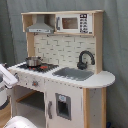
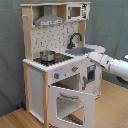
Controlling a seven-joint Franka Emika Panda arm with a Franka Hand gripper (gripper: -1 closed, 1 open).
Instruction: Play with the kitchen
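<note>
Kitchen [image 1: 75,95] is white with light-wood sides. Above its silver pot [image 1: 33,61] there's a grey hood [image 1: 41,26] and white tile-pattern backsplash [image 1: 60,50]; right of the pot, black faucet [image 1: 85,59], grey sink [image 1: 74,73]. Arm [image 2: 112,65] white.

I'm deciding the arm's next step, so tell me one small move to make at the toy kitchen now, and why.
Probably ease the arm toward the knobs on the kitchen front. In the second exterior view it reaches in from the second exterior view's right, beside the counter edge, with the oven door already hanging open.
</note>
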